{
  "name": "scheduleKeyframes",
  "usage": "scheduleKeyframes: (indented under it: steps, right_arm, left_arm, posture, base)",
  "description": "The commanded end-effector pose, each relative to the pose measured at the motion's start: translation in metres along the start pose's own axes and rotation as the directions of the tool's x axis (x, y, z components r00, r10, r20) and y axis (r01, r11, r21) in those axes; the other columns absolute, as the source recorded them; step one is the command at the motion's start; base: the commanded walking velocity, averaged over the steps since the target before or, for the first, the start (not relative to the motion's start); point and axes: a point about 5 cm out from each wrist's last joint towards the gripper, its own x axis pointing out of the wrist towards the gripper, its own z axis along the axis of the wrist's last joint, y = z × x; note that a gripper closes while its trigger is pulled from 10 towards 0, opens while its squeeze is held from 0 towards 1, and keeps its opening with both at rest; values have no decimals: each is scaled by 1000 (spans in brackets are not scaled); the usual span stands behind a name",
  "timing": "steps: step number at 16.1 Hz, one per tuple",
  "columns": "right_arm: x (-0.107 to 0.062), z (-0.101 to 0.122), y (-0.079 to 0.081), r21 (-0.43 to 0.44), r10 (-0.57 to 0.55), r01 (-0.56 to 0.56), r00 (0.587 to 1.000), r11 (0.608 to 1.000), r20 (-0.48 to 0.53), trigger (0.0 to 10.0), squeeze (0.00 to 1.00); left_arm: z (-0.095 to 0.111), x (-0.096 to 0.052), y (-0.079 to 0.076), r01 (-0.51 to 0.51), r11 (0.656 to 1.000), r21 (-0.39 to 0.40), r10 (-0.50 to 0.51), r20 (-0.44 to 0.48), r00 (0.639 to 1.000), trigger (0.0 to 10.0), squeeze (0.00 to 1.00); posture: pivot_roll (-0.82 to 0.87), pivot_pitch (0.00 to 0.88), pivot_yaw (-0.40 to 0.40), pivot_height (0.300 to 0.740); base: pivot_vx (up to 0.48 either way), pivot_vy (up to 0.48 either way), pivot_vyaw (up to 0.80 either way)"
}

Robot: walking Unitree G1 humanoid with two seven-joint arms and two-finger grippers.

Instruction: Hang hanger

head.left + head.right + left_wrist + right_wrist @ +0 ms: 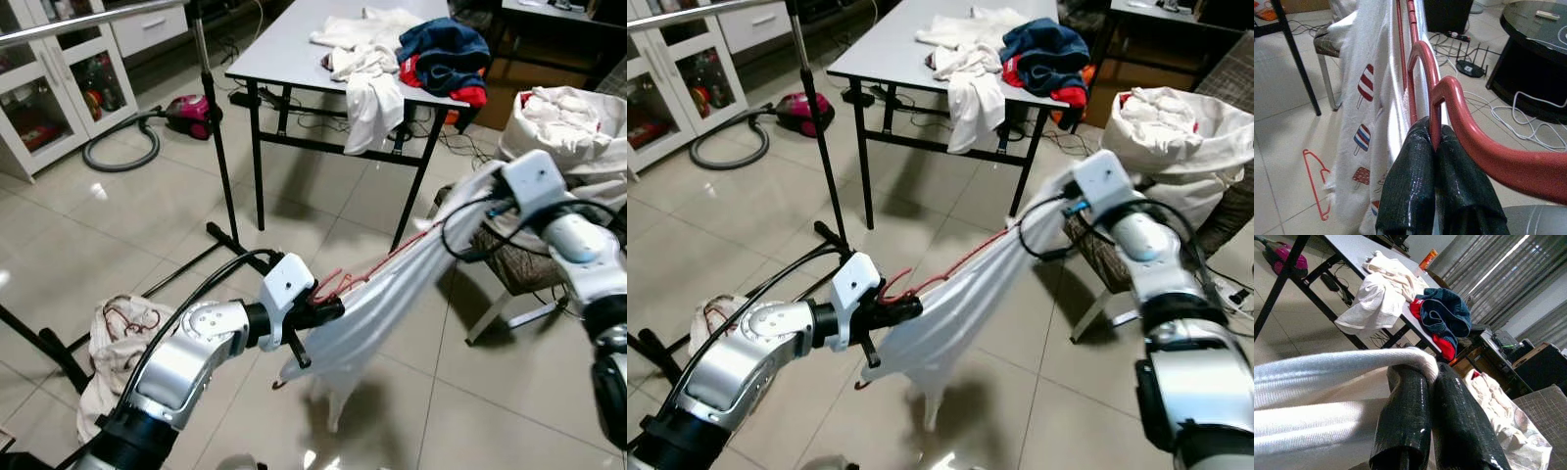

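while the left gripper (pixel 1434 147) pinches the hook of one red hanger (pixel 377 269), the right gripper (pixel 1431 377) is clamped on the far end of the one white garment (pixel 392 304) draped on it, stretched in the air between both arms. a second red hanger (pixel 1316 183) lies on the tiled floor (pixel 147 215). one grey table (pixel 284 49) carries a pile of clothes (pixel 402 49); a vacuum cleaner (pixel 186 113) sits beside white cabinets (pixel 49 88).
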Motion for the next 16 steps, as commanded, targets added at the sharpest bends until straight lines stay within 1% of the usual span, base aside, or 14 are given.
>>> scheduleKeyframes:
  steps: [1,2,3,4,5,6,7,8,10,11,12,13,15,16]
  right_arm:
    - [3,7,-9,1,-52,52,998,999,20,0,0]
    - [7,11,-4,-1,-65,65,998,998,20,0,0]
    - [10,11,3,3,-46,46,999,999,4,0,0]
    - [10,6,7,41,-31,32,999,999,-30,0,0]
    - [5,-7,12,92,-26,35,994,995,-102,0,0]
    - [-2,-24,16,209,-31,70,982,975,-184,0,0]
    - [-3,-26,16,234,-35,81,980,969,-194,0,0]
    - [-8,-35,16,339,-49,130,970,932,-239,0,0]
    - [-22,-60,23,579,-17,229,937,782,-348,0,0]
    - [-23,-61,24,599,-13,236,936,765,-352,0,0]
    - [-26,-65,28,648,1,250,933,720,-360,0,0]
    - [-28,-69,34,728,32,257,934,636,-357,0,0]
    - [-31,-73,46,788,96,235,933,569,-348,0,0]
    - [-30,-68,68,782,221,89,934,617,-281,0,0]
  left_arm:
    - [1,-1,-2,24,1000,11,-24,-4,1000,10000,0]
    - [2,-1,-3,44,999,19,-44,-5,999,10000,0]
    - [4,0,-2,47,999,24,-47,-4,999,10000,0]
    - [5,0,-1,44,999,27,-44,-1,999,10000,0]
    - [8,0,0,39,999,30,-39,11,999,10000,0]
    - [12,0,1,40,999,37,-41,24,999,10000,0]
    - [12,-1,1,41,998,38,-42,26,999,10000,0]
    - [13,-2,1,41,998,40,-42,29,999,10000,0]
    - [15,-3,1,36,999,38,-37,40,998,10000,0]
    - [15,-3,1,35,999,38,-37,42,998,10000,0]
    - [17,-3,2,28,999,36,-30,54,998,10000,0]
    - [21,-2,5,2,1000,26,-4,77,997,10000,0]
    - [29,0,15,-78,997,5,77,122,990,10000,0]
    - [45,1,31,-199,979,-44,204,199,959,10000,0]
  posture:
    - [67,0,-2,740]
    - [63,0,0,740]
    - [64,0,-1,740]
    - [64,0,-2,740]
    - [70,0,-4,740]
    - [75,0,-7,740]
    - [75,0,-7,740]
    - [76,0,-7,740]
    - [77,0,-5,740]
    - [77,0,-5,740]
    - [76,0,-3,740]
    - [73,0,-2,740]
    - [73,0,-3,740]
    - [70,0,-2,740]
  base:
    - [0,0,0]
    - [0,0,0]
    - [0,0,0]
    - [0,0,0]
    - [0,0,0]
    - [0,0,0]
    - [0,0,0]
    - [0,0,0]
    - [0,0,0]
    - [0,0,0]
    - [0,0,0]
    - [0,0,0]
    - [0,0,0]
    - [0,0,0]
